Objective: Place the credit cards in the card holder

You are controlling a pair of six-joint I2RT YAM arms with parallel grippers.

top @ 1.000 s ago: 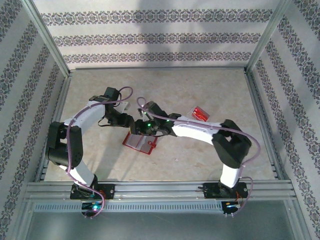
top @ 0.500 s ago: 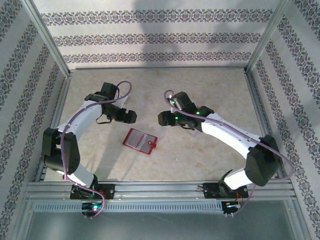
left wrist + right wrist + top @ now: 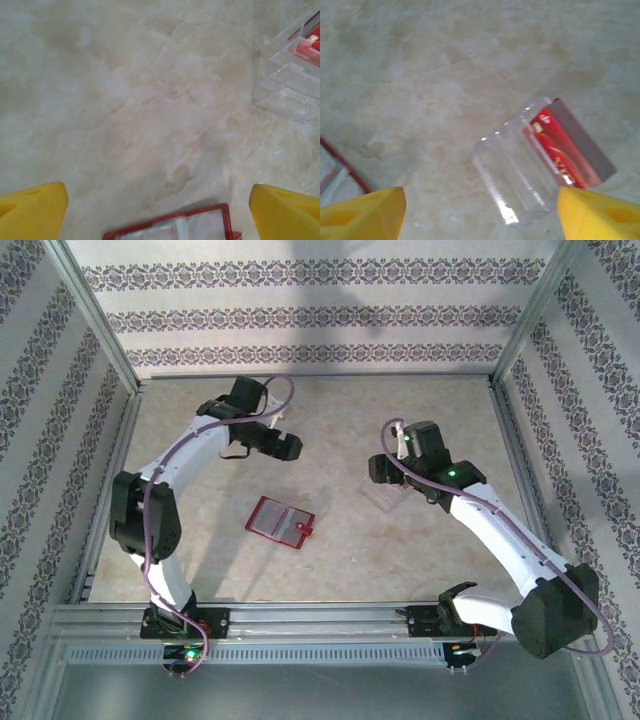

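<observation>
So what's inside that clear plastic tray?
A red credit card stands in one end slot of the clear tray; the other slots look empty. Whether more cards are stacked behind it is hidden.

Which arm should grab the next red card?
The right. Its open right gripper hangs right by the clear tray with a red credit card in it. The left gripper is open too but sits farther off, nearer the card holder.

Gold marks on red credit card (image 3: 562, 152), perhaps lettering, too blurred to read
</observation>
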